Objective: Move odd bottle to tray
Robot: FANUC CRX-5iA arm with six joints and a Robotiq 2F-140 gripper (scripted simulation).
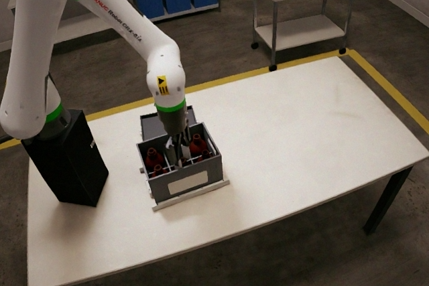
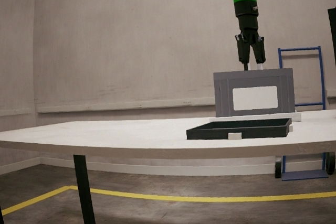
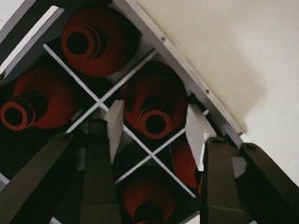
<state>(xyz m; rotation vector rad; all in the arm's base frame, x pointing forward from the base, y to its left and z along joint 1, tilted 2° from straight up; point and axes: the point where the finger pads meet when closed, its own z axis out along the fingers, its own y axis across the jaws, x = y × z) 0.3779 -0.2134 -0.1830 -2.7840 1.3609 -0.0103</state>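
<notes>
Inside the crate (image 1: 187, 179) stand five bottles (image 3: 156, 103) (all red); the gripper (image 3: 156, 133) hangs part-open, holding nothing.
</notes>
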